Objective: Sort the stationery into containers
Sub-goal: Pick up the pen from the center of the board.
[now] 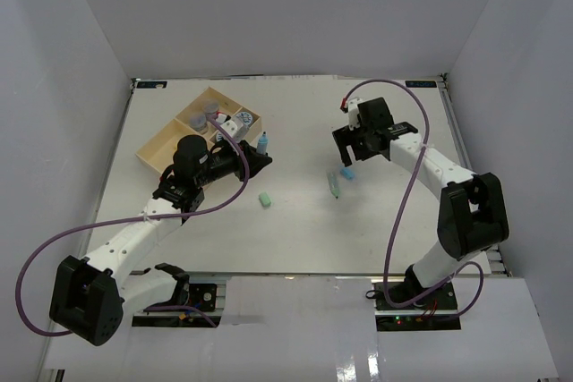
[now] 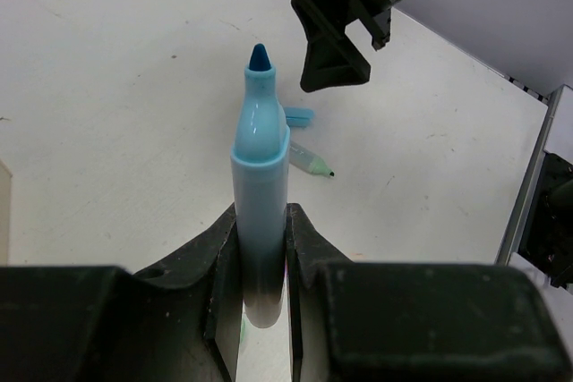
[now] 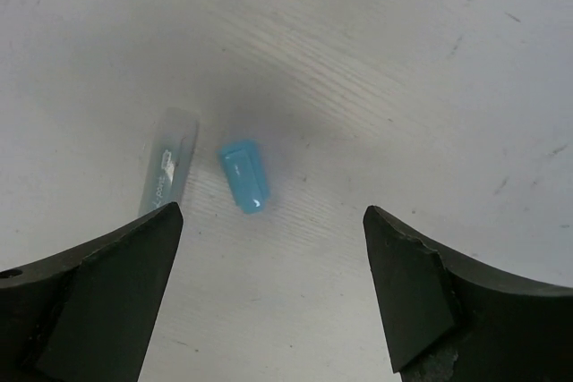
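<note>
Right tool (image 3: 271,248) hanging wide over blue cap (image 3: 244,175); left tool (image 2: 262,310) gripping blue marker (image 2: 260,185) near tray (image 1: 159,154).
Cap lying right of counter (image 1: 295,239) centre; best centring jaws across its narrow sides while descending, clear of green pen (image 2: 311,163) just beside it.

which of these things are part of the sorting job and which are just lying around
Job: blue marker in the left hand, blue cap, green pen, green cap, rolls, wooden tray.
Not the job: purple cable, table.
</note>
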Controlling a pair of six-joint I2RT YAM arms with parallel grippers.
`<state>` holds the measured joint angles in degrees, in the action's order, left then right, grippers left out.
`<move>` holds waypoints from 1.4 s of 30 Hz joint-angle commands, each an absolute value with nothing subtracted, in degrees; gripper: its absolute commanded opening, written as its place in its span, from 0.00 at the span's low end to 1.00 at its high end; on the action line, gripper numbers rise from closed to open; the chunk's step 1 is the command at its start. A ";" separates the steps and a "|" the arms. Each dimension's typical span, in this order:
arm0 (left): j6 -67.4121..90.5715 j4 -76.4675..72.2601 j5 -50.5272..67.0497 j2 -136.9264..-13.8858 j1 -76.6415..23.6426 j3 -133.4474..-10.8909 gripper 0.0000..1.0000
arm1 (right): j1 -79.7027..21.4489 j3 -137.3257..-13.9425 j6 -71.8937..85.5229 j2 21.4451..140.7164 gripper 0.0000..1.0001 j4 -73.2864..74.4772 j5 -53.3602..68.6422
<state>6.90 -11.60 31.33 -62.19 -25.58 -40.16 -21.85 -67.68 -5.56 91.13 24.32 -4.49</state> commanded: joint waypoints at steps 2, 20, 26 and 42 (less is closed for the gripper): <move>6.86 -11.78 32.08 -61.35 -25.22 -42.27 0.00 | -21.80 -69.61 -14.31 95.44 0.84 28.56 5.44; 6.77 -11.51 31.82 -61.17 -25.22 -42.45 0.00 | -22.15 -72.77 -17.75 105.55 0.60 27.33 5.98; 6.94 -11.60 32.26 -61.44 -25.22 -42.54 0.00 | -23.20 -72.16 -18.02 107.58 0.58 26.46 4.57; 6.94 -11.95 33.48 -61.79 -25.22 -42.45 0.00 | -23.38 -70.49 -18.02 107.23 0.27 23.99 0.53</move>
